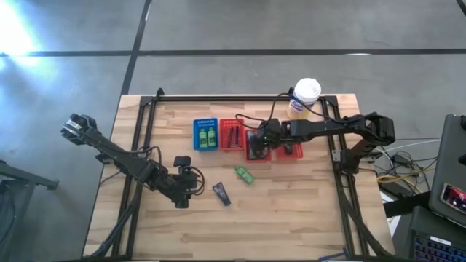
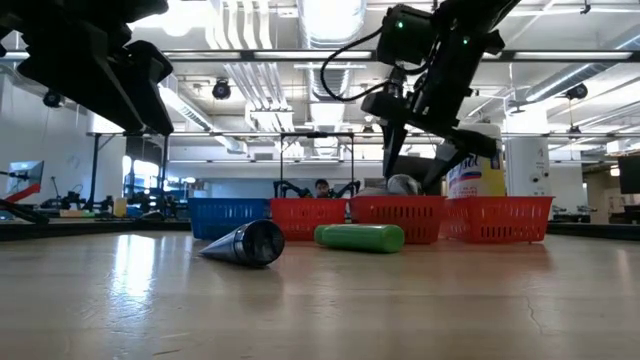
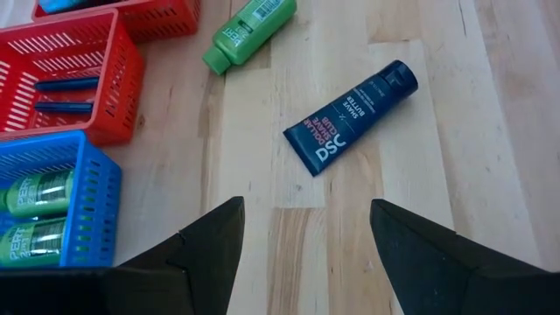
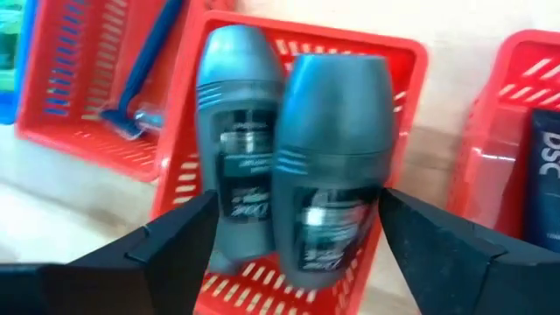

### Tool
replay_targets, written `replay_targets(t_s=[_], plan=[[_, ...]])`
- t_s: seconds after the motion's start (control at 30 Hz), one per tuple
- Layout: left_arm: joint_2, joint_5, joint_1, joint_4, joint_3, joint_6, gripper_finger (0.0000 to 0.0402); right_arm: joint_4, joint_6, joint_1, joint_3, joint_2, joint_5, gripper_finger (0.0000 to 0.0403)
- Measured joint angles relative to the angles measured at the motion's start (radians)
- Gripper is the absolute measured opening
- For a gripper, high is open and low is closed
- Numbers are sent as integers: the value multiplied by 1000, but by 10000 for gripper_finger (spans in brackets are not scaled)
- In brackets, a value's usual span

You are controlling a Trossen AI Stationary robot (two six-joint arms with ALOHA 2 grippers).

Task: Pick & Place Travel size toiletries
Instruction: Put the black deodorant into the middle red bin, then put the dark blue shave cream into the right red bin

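A dark tube [image 1: 221,193] [image 3: 350,116] and a green bottle [image 1: 244,175] [image 3: 249,33] lie on their sides on the wooden table. Two green bottles [image 3: 35,214] lie in the blue basket [image 1: 206,135]. My left gripper [image 3: 306,210] [image 1: 194,178] is open above the table, short of the tube. My right gripper [image 4: 297,201] [image 1: 257,144] is open over the middle red basket [image 4: 394,105]. Two dark grey roll-on bottles show between its fingers: one [image 4: 234,149] lies in the basket, the nearer one [image 4: 332,166] [image 2: 403,185] is blurred. My right gripper points down into the middle red basket with a finger [image 4: 437,245] close beside the nearer roll-on bottle's side [image 4: 376,175]. Whether it touches the bottle, I cannot tell. My left gripper touches nothing.
A red basket with blue razors [image 4: 131,87] [image 3: 66,96] stands next to the blue one, and a further red basket [image 1: 293,151] holds a dark tube [image 4: 542,166]. A yellow canister with a white lid [image 1: 306,94] stands at the far edge. Bare wood lies toward the near edge.
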Motion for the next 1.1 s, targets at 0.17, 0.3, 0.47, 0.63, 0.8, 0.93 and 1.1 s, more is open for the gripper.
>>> replay_targets(t_s=[0.17,0.3,0.47,0.63,0.8,0.93,1.1], plan=[[0,29,0,19,-1,87,252,-48,-34,69,43,0,-4,332],[0,113,2,160,-37,274,252,-128,-84,157,87,0,-3,346],[19,242,50,395,-123,367,252,-208,-40,269,109,0,-53,353],[71,288,118,437,-147,393,252,-174,23,401,108,0,-60,345],[163,398,174,466,-84,651,252,-113,39,523,110,0,-54,334],[286,485,226,465,-14,725,252,-106,40,598,111,12,-51,331],[429,503,270,451,71,773,252,-117,76,650,110,21,-38,342]])
